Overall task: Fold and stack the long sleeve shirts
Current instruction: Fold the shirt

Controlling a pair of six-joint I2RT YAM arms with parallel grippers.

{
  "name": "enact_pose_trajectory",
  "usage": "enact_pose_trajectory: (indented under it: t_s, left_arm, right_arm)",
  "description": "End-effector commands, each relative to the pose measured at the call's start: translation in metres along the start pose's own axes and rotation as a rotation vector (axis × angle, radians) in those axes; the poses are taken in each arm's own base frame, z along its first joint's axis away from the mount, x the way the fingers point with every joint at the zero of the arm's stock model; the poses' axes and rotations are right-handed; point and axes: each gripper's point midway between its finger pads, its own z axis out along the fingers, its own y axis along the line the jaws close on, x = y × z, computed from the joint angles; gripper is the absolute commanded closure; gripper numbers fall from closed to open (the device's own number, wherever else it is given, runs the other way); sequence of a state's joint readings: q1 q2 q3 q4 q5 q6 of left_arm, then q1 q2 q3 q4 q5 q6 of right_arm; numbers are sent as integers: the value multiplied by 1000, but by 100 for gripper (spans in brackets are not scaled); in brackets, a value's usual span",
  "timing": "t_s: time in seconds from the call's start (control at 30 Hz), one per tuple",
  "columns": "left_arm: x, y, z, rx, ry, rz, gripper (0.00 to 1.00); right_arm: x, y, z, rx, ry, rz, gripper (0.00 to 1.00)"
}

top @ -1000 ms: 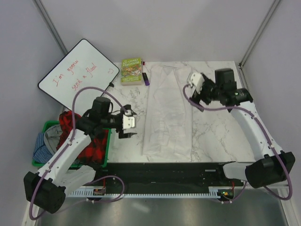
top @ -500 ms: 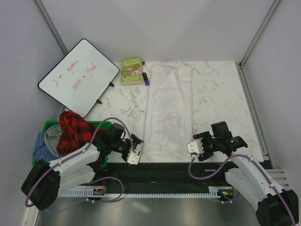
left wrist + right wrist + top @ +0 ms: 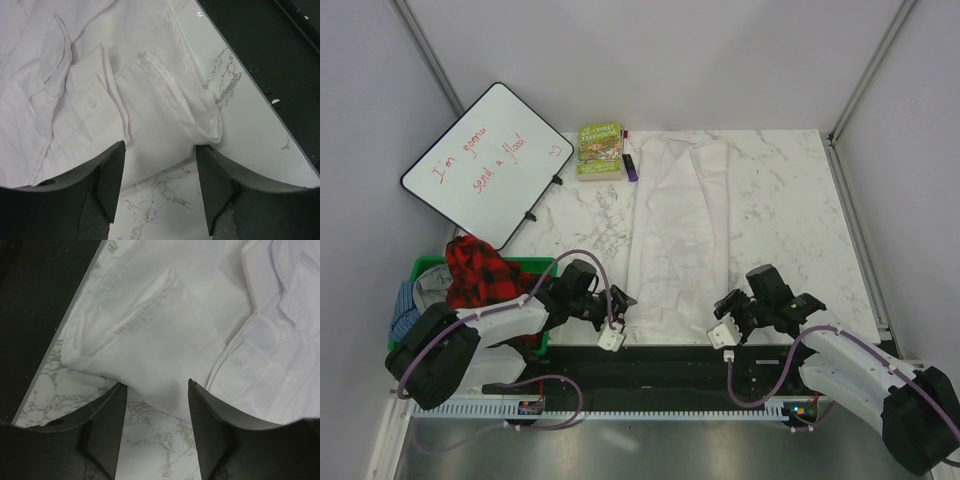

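Marbled white table fills our view, with pale walls around it. We see the white shirt lying flat as a long strip that runs away from both grippers, its collar at the far end. Its near hem corners lie right at the fingertips. Far beyond the left gripper leans a whiteboard. A green bin holding a red plaid cloth sits just outboard of that gripper. A green book rests by the shirt's far end. Each gripper is released. The left fingers stand apart with the left hem corner between their tips. The right gripper straddles the right corner likewise, unclamped.
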State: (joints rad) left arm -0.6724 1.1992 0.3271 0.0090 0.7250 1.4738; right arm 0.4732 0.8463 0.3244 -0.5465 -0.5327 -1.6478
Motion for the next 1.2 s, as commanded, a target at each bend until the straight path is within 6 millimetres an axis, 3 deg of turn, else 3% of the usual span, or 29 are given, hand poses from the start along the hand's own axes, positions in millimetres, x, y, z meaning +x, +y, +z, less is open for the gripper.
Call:
enact_pose_trajectory:
  t_s: [0.0, 0.17, 0.23, 0.3, 0.33, 0.4, 0.43, 0.47, 0.57, 0.83, 1.03, 1.07, 1.13, 1.17]
  left_arm:
    - [1, -5, 8, 27, -18, 109, 39]
    - [-6, -1, 15, 48, -50, 114, 56]
    - [-12, -3, 16, 66, -62, 113, 71]
    - [-23, -7, 17, 94, -82, 104, 86]
    - [-28, -7, 17, 101, -89, 99, 91]
    - [-45, -19, 16, 143, -119, 104, 98]
    - [-52, -25, 14, 158, -136, 125, 98]
    - [-62, -41, 14, 198, -164, 118, 98]
    - [-86, -44, 6, 185, -206, 113, 98]
    - [-75, -6, 2, 87, -115, 16, 98]
    - [-65, 53, -9, -14, -119, -49, 98]
    - [-60, 72, -12, -35, -118, -77, 98]
    - [-50, 90, -12, -48, -109, -114, 98]
    - [-45, 114, -19, -89, -99, -124, 98]
  right_arm:
    - [-6, 2, 15, -23, -30, -57, 44]
    - [-8, 3, 22, -77, -27, -63, 66]
    - [-8, 4, 22, -83, -18, -68, 74]
    - [-13, 6, 19, -103, -23, -70, 96]
    - [-17, 6, 17, -98, -32, -70, 100]
    - [-29, 11, 9, -115, -52, -80, 100]
    - [-37, 23, 6, -159, -67, -80, 100]
    - [-42, 25, 2, -162, -76, -73, 100]
    - [-57, 21, -11, -105, -89, -45, 100]
    - [-55, -11, -28, -30, -21, 56, 100]
    - [-47, -50, -39, 39, -5, 78, 100]
    - [-40, -67, -47, 77, 9, 96, 100]
    - [-19, -84, -46, 81, 28, 154, 100]
    - [-17, -106, -53, 117, 14, 139, 100]
